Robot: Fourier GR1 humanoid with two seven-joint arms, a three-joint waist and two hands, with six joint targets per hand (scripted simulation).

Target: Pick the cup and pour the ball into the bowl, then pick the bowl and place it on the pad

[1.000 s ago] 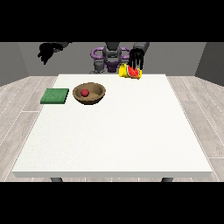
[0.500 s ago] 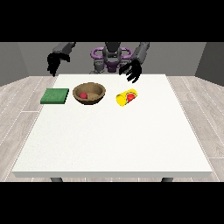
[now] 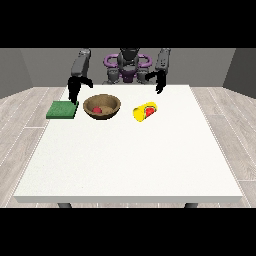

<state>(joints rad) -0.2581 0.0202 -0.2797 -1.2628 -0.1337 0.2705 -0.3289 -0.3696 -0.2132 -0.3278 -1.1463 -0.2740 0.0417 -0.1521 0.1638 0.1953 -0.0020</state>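
Front view: 1 bowl (image 3: 102, 107) w/ 1 ball (image 3: 98, 110), 1 cup (image 3: 145, 111) on side, 1 pad (image 3: 62, 109); fingers' state unclear.

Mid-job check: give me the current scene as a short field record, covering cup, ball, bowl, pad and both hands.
cup: yellow cup, lying on its side on the white table, right of the bowl
ball: red ball, inside the bowl
bowl: wooden bowl, upright on the table, between pad and cup, not on the pad
pad: green pad, near the table's left edge, nothing on it
hand at the view's left: above the pad's far right corner, holding nothing
hand at the view's right: near the table's far edge, behind the cup, holding nothing
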